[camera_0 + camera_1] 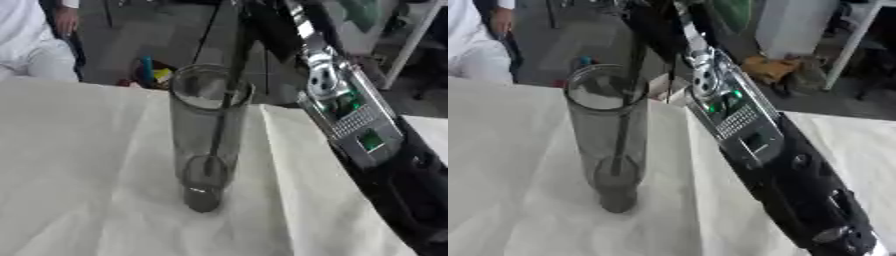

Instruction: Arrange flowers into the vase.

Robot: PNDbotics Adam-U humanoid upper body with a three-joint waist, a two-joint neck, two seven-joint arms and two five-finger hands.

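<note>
Tall smoky glass vase [208,137] stands upright on the white tablecloth [79,170], a dark stem [224,107] already down inside it; right arm [750,130] reaches toward twelve o'clock, hand cropped, grip impossible to tell

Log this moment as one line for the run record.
right arm: reaching over vase, robot hand partly in view | stem: inside vase | vase: upright on white cloth
</note>
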